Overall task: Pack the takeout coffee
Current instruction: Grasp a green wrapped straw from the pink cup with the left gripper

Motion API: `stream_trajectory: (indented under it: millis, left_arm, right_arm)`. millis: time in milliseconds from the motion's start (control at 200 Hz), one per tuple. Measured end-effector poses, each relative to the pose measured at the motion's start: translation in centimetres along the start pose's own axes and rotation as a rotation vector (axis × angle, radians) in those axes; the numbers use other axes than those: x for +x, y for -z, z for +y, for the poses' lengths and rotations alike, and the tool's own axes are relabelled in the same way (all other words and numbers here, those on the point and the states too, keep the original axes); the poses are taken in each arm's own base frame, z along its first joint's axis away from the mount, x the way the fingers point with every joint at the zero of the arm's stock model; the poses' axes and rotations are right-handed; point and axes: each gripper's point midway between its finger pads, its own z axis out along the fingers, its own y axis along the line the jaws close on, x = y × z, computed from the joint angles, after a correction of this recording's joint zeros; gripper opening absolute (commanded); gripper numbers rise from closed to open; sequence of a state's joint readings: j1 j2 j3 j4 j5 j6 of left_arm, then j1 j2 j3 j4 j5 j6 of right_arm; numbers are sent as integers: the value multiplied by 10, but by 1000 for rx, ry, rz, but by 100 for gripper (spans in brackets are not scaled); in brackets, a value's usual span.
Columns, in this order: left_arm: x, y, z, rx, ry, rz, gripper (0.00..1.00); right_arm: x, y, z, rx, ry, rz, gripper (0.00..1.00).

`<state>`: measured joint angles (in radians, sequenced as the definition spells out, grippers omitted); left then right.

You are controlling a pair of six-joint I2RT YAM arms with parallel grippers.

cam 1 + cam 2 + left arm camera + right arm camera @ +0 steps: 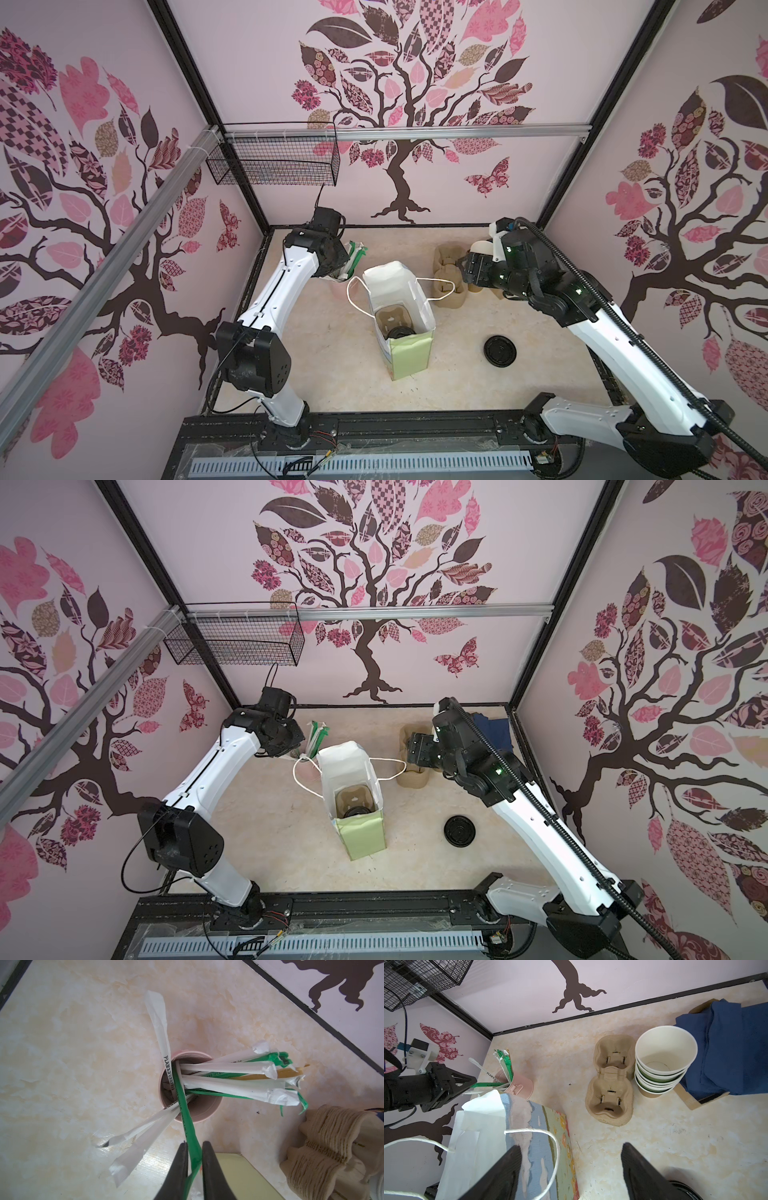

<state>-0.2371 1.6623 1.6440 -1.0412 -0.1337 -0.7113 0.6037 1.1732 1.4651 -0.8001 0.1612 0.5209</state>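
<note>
Takeout coffee: upright inside paper bag, black lid showing.
Left gripper: jaws clamped on green-wrapped straw in pink cup.
Right gripper: jaws wide apart, holding nothing, beside the bag.

place: a robot test booth dressed up like a coffee shop | walls: pink tree wallpaper, metal bar | upper left: wire basket | lower part: two white robot arms | table: straws in a pink cup, cup trays, paper bag
</note>
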Motion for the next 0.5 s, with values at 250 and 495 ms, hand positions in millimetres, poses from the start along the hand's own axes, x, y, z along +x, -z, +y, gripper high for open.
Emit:
stream_trajectory:
  millis: [250,495]
  left_arm:
    - [-1,1,0,-1,0,-5,0]
    - [-23,25,-8,24,9,-73,0]
  right_arm:
    - [0,0,0,0,-3,1,78]
    - [0,0,0,0,-3,1,79]
